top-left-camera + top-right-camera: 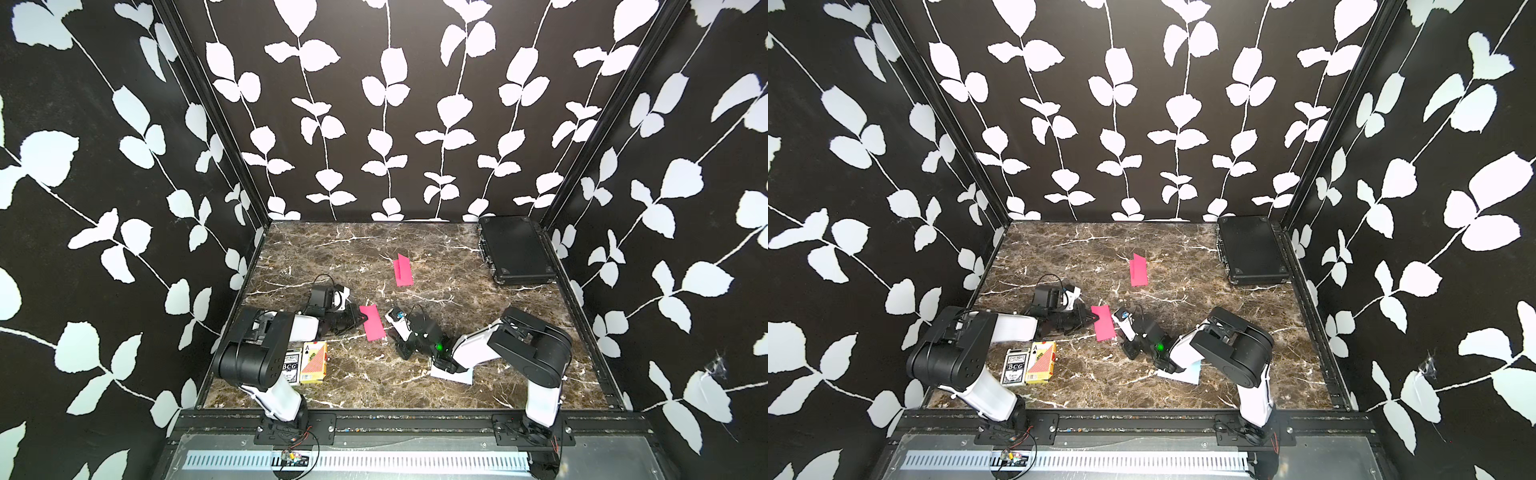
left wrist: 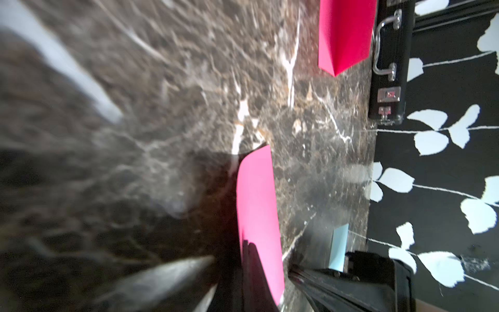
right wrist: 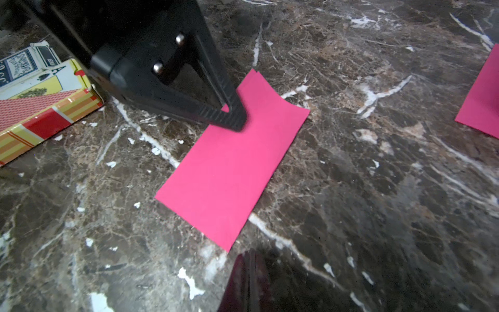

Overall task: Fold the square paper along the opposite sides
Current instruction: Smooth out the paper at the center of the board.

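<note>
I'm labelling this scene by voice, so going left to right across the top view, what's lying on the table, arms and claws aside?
In a top view: blue card box → orange card box → nearer pink folded paper → farther pink folded paper → white sheet → black case.

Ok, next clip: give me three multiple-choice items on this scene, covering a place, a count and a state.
1. The black case sits: A) far right corner B) near left corner C) centre
2. Pink papers in view: A) one B) two C) four
3. The near pink paper is: A) crumpled B) rolled C) folded flat into a rectangle
Answers: 1 A, it lies by the back and right walls; 2 B, the near one plus the far pink paper; 3 C, the right wrist view shows doubled edges.
</note>
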Robot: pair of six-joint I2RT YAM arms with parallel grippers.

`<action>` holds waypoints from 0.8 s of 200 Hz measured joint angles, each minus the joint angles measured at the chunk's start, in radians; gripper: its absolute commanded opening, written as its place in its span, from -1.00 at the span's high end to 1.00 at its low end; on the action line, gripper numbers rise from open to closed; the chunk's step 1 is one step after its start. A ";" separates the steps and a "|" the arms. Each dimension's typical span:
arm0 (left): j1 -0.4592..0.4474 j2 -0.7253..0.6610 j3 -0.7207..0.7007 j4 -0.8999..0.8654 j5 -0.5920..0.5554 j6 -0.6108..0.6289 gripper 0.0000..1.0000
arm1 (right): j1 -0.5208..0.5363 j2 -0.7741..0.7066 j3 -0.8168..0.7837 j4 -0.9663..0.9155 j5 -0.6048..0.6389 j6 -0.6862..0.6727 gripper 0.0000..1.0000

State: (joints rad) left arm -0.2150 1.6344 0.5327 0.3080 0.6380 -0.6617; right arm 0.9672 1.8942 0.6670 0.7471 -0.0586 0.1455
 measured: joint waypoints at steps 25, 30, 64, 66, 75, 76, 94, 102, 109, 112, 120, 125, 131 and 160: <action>0.003 0.000 0.003 0.005 -0.008 -0.002 1.00 | 0.000 -0.024 -0.019 -0.011 0.006 0.000 0.85; 0.003 0.001 0.003 0.007 -0.006 -0.005 1.00 | 0.000 -0.034 -0.024 -0.021 0.009 0.002 0.83; 0.003 0.002 -0.002 0.106 0.050 -0.089 1.00 | -0.022 -0.170 -0.046 -0.207 -0.005 0.069 0.53; 0.003 0.002 -0.003 0.113 0.055 -0.094 1.00 | -0.029 -0.179 -0.046 -0.219 -0.010 0.082 0.52; 0.003 0.002 -0.004 0.149 0.072 -0.125 1.00 | -0.056 -0.218 -0.042 -0.262 -0.039 0.119 0.46; 0.003 0.002 -0.004 0.151 0.074 -0.127 1.00 | -0.058 -0.221 -0.041 -0.265 -0.043 0.120 0.45; 0.003 0.002 -0.004 0.219 0.107 -0.183 1.00 | -0.139 -0.261 -0.003 -0.335 -0.144 0.219 0.36; 0.003 0.002 -0.004 0.243 0.117 -0.203 1.00 | -0.174 -0.262 0.018 -0.346 -0.196 0.264 0.32; 0.002 0.002 -0.004 0.262 0.126 -0.220 1.00 | -0.204 -0.261 0.031 -0.347 -0.243 0.309 0.29; 0.002 0.002 -0.004 0.269 0.130 -0.228 1.00 | -0.214 -0.259 0.035 -0.344 -0.264 0.336 0.27; -0.002 0.002 -0.004 0.289 0.139 -0.245 1.00 | -0.247 -0.252 0.045 -0.333 -0.328 0.394 0.25; -0.004 0.002 -0.004 0.299 0.144 -0.255 1.00 | -0.263 -0.244 0.051 -0.325 -0.362 0.433 0.22; -0.007 0.002 -0.004 0.312 0.150 -0.266 1.00 | -0.282 -0.232 0.059 -0.315 -0.401 0.473 0.20; -0.037 0.002 0.000 0.360 0.172 -0.311 1.00 | -0.340 -0.142 0.104 -0.260 -0.578 0.657 0.12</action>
State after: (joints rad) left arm -0.2516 1.6367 0.5327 0.6682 0.8097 -0.9730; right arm 0.6273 1.7519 0.7712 0.4870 -0.6369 0.8021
